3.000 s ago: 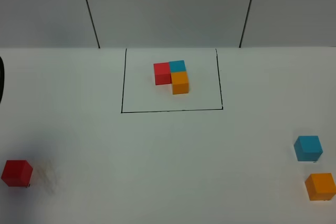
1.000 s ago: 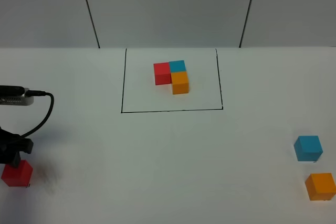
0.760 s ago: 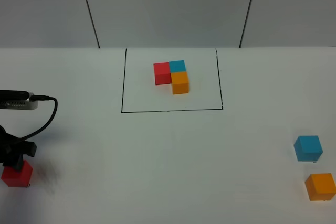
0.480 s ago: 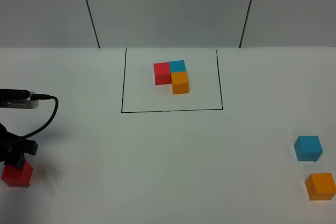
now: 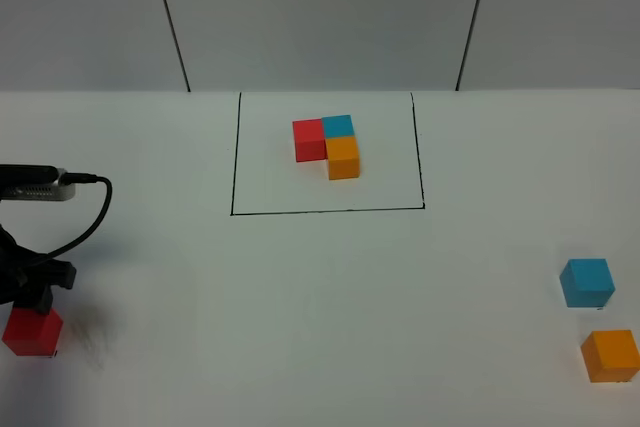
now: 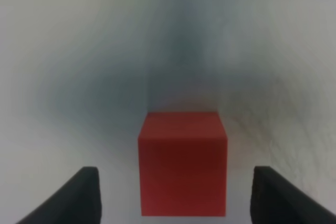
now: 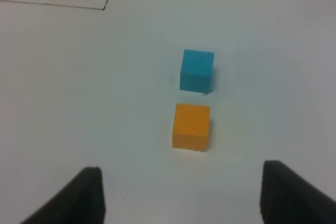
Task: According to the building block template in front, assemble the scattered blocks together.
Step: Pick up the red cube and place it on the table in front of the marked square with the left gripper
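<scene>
While left jaws and right jaws stand released, red cube point(image 6: 182, 169) faces the left pair square-on, untouched.

Three seconds back my left arm was barely a dark sliver at the left edge of the high view; since then I've brought the left gripper point(image 5: 35, 295) in right over the red cube point(image 5: 32, 334), its cable point(image 5: 88, 219) looping behind; over the last second it crept slightly toward the middle.
</scene>
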{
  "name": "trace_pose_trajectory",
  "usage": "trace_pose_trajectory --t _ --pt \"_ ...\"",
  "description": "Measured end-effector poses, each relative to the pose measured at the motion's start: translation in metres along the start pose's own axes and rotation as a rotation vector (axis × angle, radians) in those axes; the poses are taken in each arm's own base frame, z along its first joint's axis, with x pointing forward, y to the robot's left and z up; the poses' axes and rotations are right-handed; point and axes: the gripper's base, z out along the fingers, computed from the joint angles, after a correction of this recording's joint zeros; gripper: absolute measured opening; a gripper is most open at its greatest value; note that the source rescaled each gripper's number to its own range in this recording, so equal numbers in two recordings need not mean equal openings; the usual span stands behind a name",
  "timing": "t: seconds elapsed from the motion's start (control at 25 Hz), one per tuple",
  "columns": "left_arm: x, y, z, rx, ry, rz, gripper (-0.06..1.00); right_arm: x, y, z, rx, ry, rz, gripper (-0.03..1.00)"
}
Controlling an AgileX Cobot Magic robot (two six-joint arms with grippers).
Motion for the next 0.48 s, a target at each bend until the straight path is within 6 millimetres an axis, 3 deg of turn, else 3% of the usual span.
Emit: trace_pose_trajectory --t 0.48 --pt "0.0017 -0.0004 0.0 0.004 0.019 -0.005 0.94 0.0 0.0 0.0 0.0 0.0 0.0 0.34"
